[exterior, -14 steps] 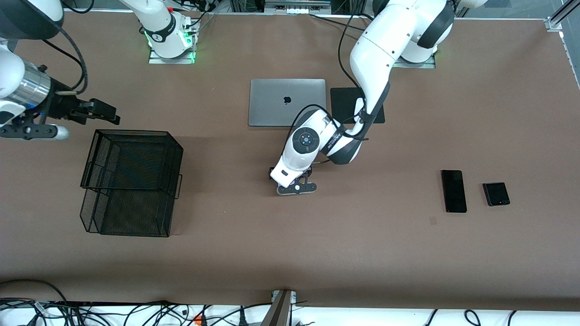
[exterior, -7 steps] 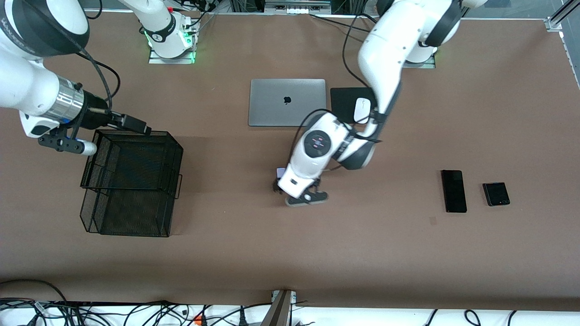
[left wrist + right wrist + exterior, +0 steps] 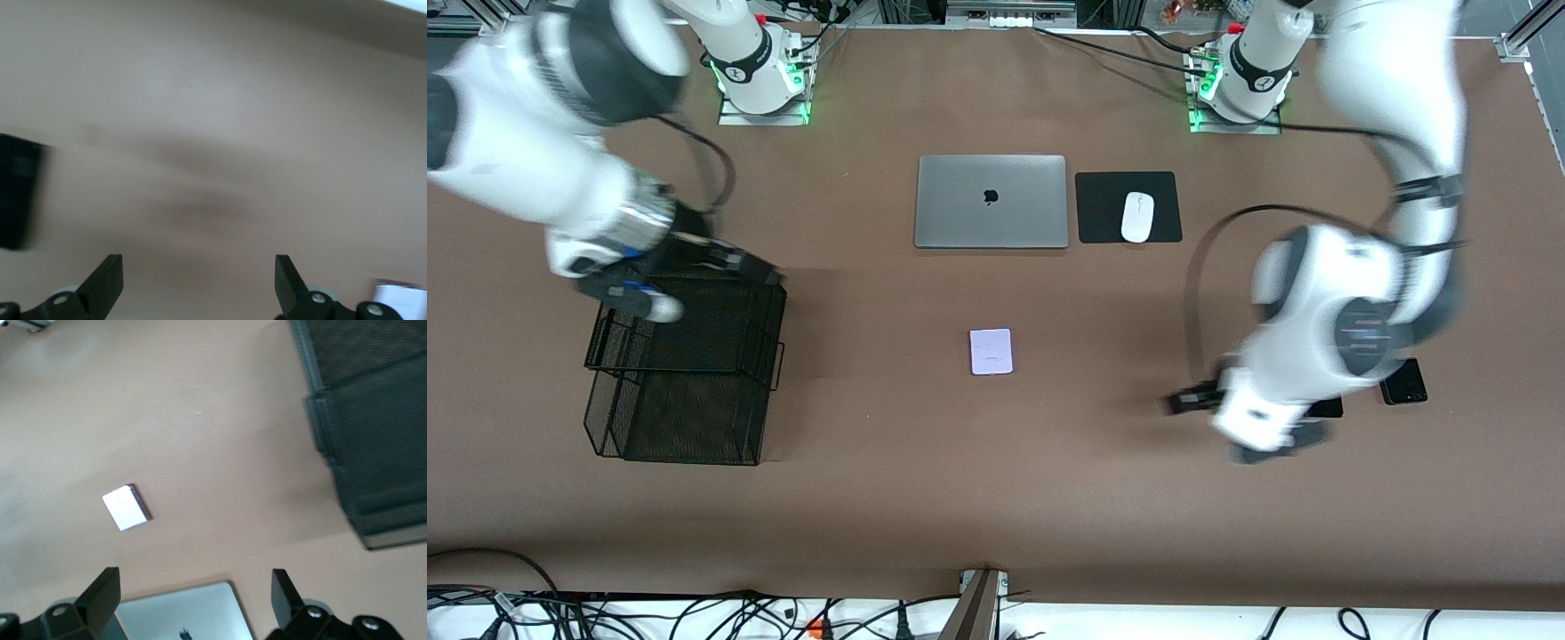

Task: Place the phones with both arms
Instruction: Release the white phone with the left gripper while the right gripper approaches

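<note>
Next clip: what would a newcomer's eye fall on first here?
Probably the pale phone lying alone mid-table, nearer the front camera than the silver laptop. Then the two white arms: the left gripper, open, over the table beside the black phones, and the right gripper, open, over the black mesh basket.

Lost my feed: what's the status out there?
Left gripper open, empty, over bare table beside the long black slab phone. Right gripper open over the black mesh basket. Small pale lavender phone lies mid-table, unobstructed.
</note>
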